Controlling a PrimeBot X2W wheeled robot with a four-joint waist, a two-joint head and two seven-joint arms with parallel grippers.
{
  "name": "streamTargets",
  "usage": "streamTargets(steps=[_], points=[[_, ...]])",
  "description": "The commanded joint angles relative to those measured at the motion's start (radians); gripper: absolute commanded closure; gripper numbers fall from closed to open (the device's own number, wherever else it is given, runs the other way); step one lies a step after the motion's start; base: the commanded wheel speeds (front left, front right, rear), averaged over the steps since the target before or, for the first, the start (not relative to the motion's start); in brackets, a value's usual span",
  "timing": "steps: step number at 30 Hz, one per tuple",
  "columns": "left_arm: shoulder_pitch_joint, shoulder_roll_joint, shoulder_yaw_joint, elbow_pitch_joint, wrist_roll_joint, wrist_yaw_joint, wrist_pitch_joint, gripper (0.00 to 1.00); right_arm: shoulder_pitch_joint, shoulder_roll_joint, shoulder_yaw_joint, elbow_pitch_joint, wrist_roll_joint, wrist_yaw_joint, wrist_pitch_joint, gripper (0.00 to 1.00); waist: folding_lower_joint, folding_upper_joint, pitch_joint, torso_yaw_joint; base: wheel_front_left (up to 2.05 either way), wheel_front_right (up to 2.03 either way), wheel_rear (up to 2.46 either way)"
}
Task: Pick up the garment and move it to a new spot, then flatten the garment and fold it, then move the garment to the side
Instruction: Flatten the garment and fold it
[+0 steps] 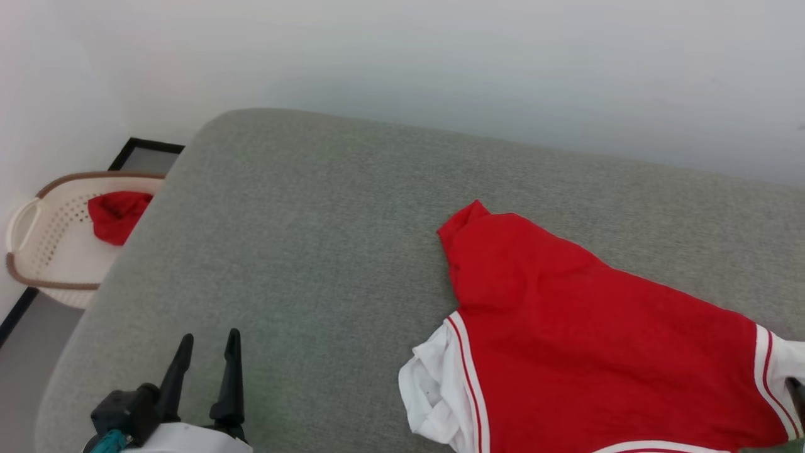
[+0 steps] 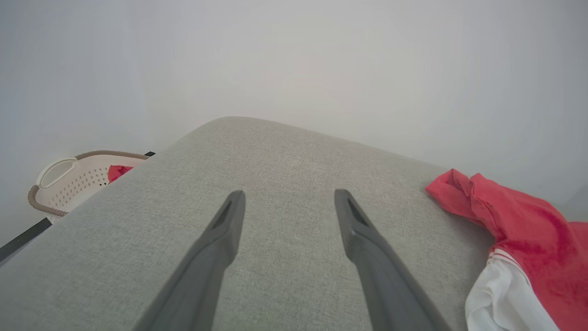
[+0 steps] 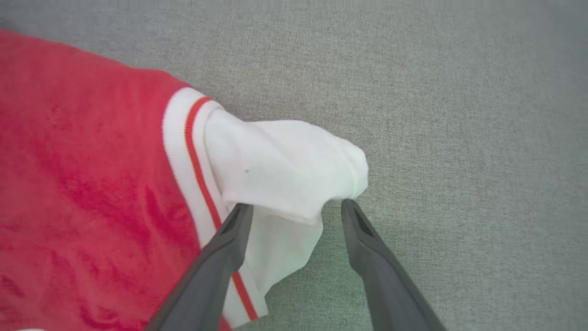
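1. Garment (image 1: 566,352), a red jersey shirt with white short sleeves, is lying spread on the near right part of the grey fabric cushion (image 1: 314,220), running out past the bottom and right of the head view.
2. A red corner of the garment is pointing toward the cushion's far edge, and the cloth is rumpling there into a small peak.
3. 1 white sleeve (image 1: 434,390) is bunching on the side facing the cushion's left edge, with white-and-red striped trim where it meets the red body.
4. The other white sleeve (image 3: 285,165) is lying crumpled toward the cushion's right edge, with the same striped trim beside it.
5. The right gripper (image 3: 296,206) is hovering at this second sleeve with its 2 dark fingers standing apart; white cloth is lying loose between the tips and nothing is being clamped.
6. The left gripper (image 1: 210,336) is hanging over bare cushion near the near left corner, well apart from the garment, its 2 fingers spread wide and holding nothing.
7. In the left wrist view the left gripper (image 2: 289,195) is pointing along the cushion toward the far edge, with the garment (image 2: 528,239) off to the side.
8. A cream perforated laundry basket (image 1: 25,220) with a brown rim is sitting beyond the cushion's left edge, and a small plain red cloth (image 1: 116,214) is lying inside it.
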Motion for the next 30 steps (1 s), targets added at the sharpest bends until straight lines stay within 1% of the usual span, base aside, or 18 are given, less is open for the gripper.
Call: streamTargets(steps=[1,5,9,13,17,20,22,25,28,30], points=[[-0.004,0.007,-0.003,-0.004,0.006,-0.002,0.002,0.0,-0.008,0.001,0.002,-0.007,-0.003,-0.001,-0.005,0.0,0.0,-0.0001,-0.005,-0.012,0.0,0.0,0.0],[-0.013,0.024,-0.029,-0.029,-0.008,-0.005,0.03,0.0,-0.016,0.004,0.01,-0.054,0.002,-0.001,-0.018,0.0,0.0,-0.0001,-0.016,-0.035,0.0,0.0,0.0],[-0.021,0.043,-0.05,-0.081,-0.026,-0.007,0.092,0.0,0.002,0.01,0.022,-0.127,0.008,-0.001,-0.046,0.0,0.0,-0.0001,-0.024,-0.06,0.0,0.0,0.0],[-0.025,0.057,-0.064,-0.146,-0.049,-0.007,0.168,0.0,0.026,0.04,0.031,-0.193,0.015,-0.001,-0.085,0.0,0.0,-0.0001,-0.028,-0.084,0.0,0.0,0.0],[-0.036,0.068,-0.082,-0.213,-0.08,-0.007,0.274,0.0,0.053,0.082,0.037,-0.247,0.005,-0.001,-0.136,0.0,0.0,-0.0001,-0.03,-0.107,0.0,0.0,0.0],[-0.038,0.074,-0.09,-0.251,-0.124,0.003,0.387,0.0,0.071,0.117,0.04,-0.275,-0.003,-0.001,-0.167,0.0,0.0,-0.0001,-0.028,-0.125,0.0,0.0,0.0],[-0.046,0.077,-0.095,-0.275,-0.158,0.013,0.474,0.0,0.085,0.146,0.042,-0.289,-0.01,-0.001,-0.18,0.0,0.0,-0.0001,-0.026,-0.137,0.0,0.0,0.0],[-0.066,0.083,-0.101,-0.313,-0.214,0.034,0.611,0.0,0.088,0.171,0.045,-0.302,-0.014,-0.001,-0.187,0.0,0.0,-0.0001,-0.014,-0.156,0.0,0.0,0.0],[-0.099,0.1,-0.111,-0.332,-0.258,0.066,0.76,0.0,0.08,0.192,0.041,-0.308,-0.012,-0.001,-0.193,0.0,0.0,-0.0001,0.003,-0.17,0.0,0.0,0.0],[-0.128,0.105,-0.116,-0.329,-0.296,0.101,0.871,0.0,0.066,0.201,0.037,-0.311,-0.012,-0.001,-0.196,0.0,0.0,-0.0001,0.018,-0.18,0.0,0.0,0.0]])
